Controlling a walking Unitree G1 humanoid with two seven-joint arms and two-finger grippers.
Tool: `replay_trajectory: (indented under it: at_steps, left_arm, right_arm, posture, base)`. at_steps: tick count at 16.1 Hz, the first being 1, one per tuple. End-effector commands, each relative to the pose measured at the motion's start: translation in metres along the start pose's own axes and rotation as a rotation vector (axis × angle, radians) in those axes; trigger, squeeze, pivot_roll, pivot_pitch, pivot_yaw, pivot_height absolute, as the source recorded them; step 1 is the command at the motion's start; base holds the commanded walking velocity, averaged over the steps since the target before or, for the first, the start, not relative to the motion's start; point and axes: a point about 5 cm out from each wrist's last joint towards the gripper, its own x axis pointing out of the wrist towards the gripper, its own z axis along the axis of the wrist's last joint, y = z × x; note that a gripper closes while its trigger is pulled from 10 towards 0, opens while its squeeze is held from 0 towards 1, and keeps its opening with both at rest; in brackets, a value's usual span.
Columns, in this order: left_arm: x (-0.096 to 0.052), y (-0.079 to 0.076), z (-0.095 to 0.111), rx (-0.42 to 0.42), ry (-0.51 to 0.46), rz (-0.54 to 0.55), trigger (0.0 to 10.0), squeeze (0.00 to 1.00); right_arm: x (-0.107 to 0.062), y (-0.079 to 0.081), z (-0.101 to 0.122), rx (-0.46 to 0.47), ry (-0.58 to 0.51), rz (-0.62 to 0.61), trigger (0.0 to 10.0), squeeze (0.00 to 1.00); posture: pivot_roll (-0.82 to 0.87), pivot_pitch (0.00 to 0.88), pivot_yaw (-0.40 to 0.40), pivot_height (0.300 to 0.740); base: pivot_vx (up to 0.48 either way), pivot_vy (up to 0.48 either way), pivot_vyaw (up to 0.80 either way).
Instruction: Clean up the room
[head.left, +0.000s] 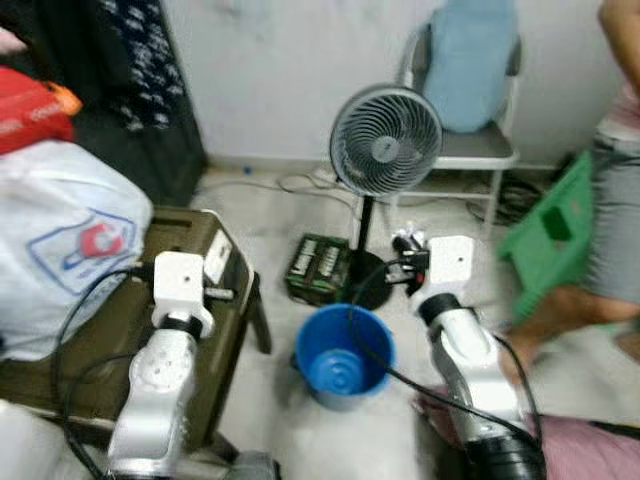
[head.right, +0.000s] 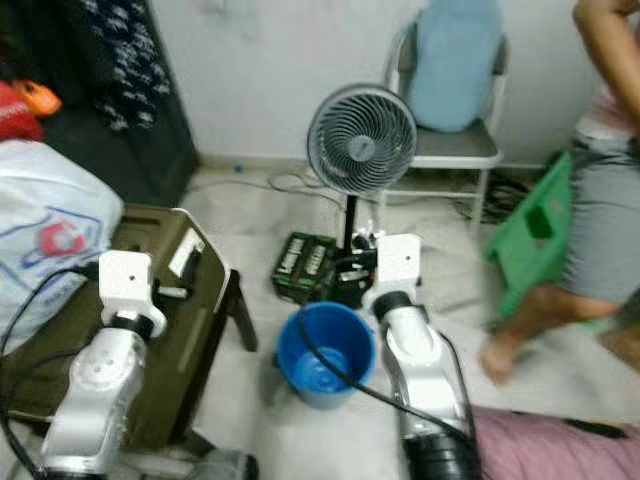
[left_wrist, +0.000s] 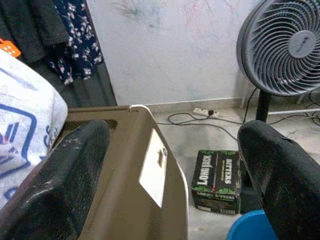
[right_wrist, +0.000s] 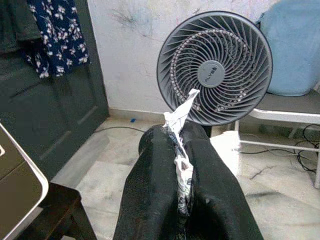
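Right tool (right_wrist: 183, 200) pinches a paper scrap (right_wrist: 179, 120) just beyond the blue bucket (head.left: 344, 357) for dropping; left tool (left_wrist: 175, 175) released over the desk (left_wrist: 145, 165).

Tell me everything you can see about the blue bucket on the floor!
The blue bucket is round, open-topped and looks like plastic. It stands upright on the pale floor, in front of the standing fan and just in front of the green drinks box. A black cable crosses over its rim. Nothing can be made out inside it. The right gripper, fingers shut on a scrap of paper, sits just beyond its rim.
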Motion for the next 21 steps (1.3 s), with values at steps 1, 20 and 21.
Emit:
replay_trajectory:
  at_steps: [1,20,21]
  left_arm:
    - [0.0015,-0.0046,0.0039,-0.007,-0.013,-0.035,10.0,0.0]
    - [0.001,-0.0096,0.0062,-0.031,-0.027,-0.092,10.0,0.0]
    - [0.0013,-0.0094,0.0062,-0.03,-0.026,-0.089,10.0,0.0]
  right_arm:
    - [-0.0004,-0.0055,0.0026,0.003,-0.009,-0.03,10.0,0.0]
    - [-0.0009,-0.0062,0.0045,0.012,-0.018,-0.024,10.0,0.0]
    - [-0.0008,-0.0062,0.0046,0.011,-0.018,-0.024,10.0,0.0]
  posture:
    - [0.04,0.0,-0.005,0.74]
    - [0.03,0.0,-0.007,0.74]
    - [0.03,0.0,-0.007,0.74]
  base:
    - [0.0,0.0,0.0]
    - [0.24,0.0,0.0]
    - [0.0,0.0,0.0]
